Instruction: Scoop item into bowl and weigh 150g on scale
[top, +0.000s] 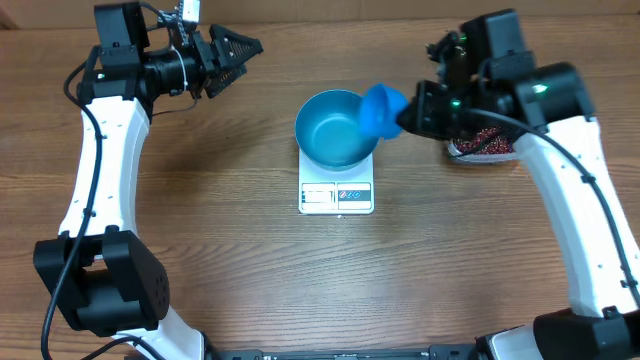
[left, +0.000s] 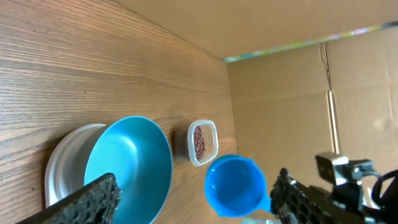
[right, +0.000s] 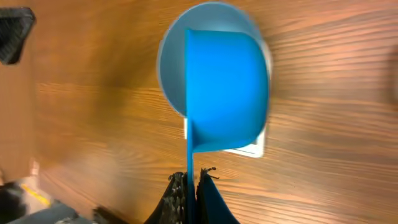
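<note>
The right gripper (right: 194, 186) pinches the scoop (right: 227, 93) by its thin handle at the rim of the bowl (top: 325, 140), which sits on the scale (top: 337, 197). The left gripper (top: 238, 62) gapes empty. The beans (top: 487, 143) (in their tub) lie apart, so a loaded scoop twisting in that pinch could spill.

With the blue bowl (top: 330, 130) on the white scale (top: 336, 196) as the dial's centre in the overhead view, its mouth is blocked at 2 o'clock by the blue scoop (top: 382, 108) hanging over the rim. The right gripper (top: 412, 114) is pinched on the scoop's handle, its arm fills 3 o'clock, and the clear tub (top: 487, 146) lies partly under that arm. The left gripper (top: 236, 60), jaws spread wide, sits well apart at 10 o'clock, and bare table (top: 200, 230) lies free at 12, from 7 round to 9, and past the scale's display at 6.
</note>
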